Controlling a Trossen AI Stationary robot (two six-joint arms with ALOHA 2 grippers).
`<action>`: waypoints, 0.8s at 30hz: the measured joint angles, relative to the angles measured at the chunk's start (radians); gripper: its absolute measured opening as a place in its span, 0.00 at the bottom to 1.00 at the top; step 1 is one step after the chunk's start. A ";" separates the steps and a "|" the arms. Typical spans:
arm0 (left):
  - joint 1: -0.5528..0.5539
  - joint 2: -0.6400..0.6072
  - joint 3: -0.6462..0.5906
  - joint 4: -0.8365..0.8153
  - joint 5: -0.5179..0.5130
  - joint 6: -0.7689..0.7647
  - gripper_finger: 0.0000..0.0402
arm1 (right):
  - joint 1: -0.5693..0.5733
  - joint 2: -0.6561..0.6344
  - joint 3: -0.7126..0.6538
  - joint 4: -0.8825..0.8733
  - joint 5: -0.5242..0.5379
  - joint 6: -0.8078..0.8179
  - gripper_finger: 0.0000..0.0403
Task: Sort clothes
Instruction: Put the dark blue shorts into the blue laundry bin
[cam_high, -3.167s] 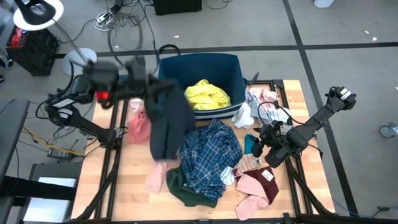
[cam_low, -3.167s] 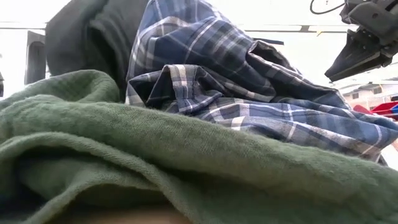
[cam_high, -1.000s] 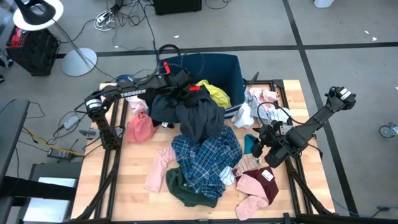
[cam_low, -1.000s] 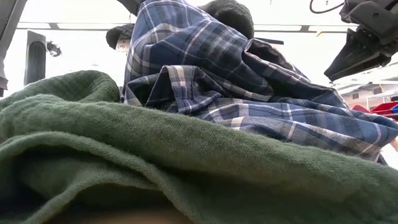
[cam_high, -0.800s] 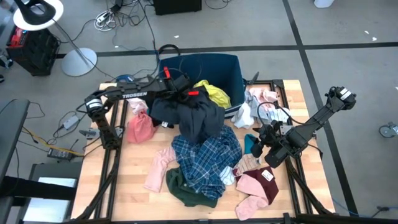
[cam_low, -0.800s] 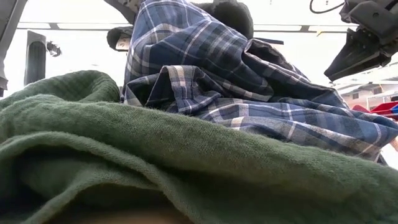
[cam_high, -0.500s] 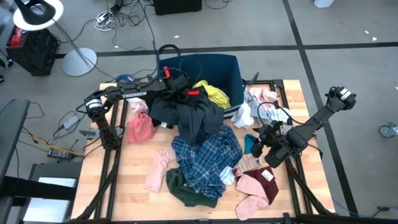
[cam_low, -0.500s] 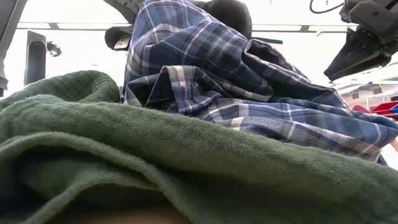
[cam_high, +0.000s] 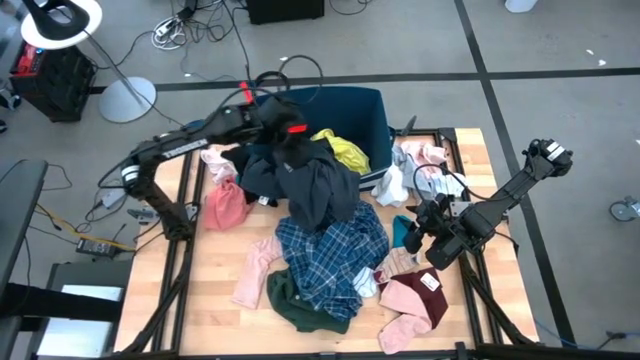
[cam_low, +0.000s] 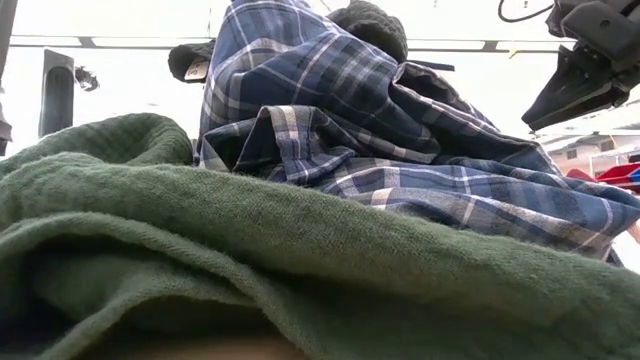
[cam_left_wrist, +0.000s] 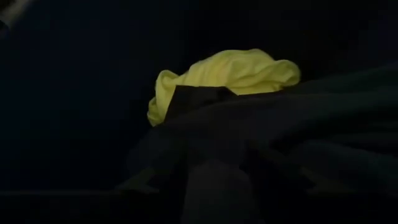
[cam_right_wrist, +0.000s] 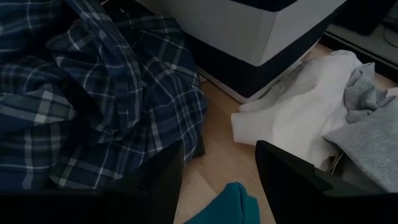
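Left gripper (cam_high: 283, 135) positioned at near rim of dark blue rectangular bin (cam_high: 375, 110), above dark grey garment (cam_high: 305, 180) draped from bin onto blue-white plaid shirt (cam_high: 335, 250); jaws released. Crumpled yellow piece (cam_high: 340, 150) seen inside bin. Right gripper (cam_high: 425, 230) parked over table's right side, jaws spread, nothing grasped.

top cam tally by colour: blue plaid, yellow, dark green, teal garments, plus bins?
Blue-white plaid shirt: 1
Yellow crumpled garment, in the bin: 1
Dark green knit top: 1
Teal cloth piece: 1
Dark blue rectangular bin: 1
Total: 5
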 joint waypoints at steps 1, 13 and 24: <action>-0.010 -0.024 0.000 -0.005 -0.008 0.004 0.42 | 0.000 0.000 0.000 -0.001 -0.001 0.000 0.50; -0.240 -0.275 -0.103 -0.061 -0.214 -0.082 0.42 | 0.000 0.000 0.000 -0.003 -0.002 0.000 0.50; -0.615 -0.336 -0.391 0.107 -0.440 -0.107 0.42 | 0.000 0.000 0.000 -0.003 -0.001 0.000 0.50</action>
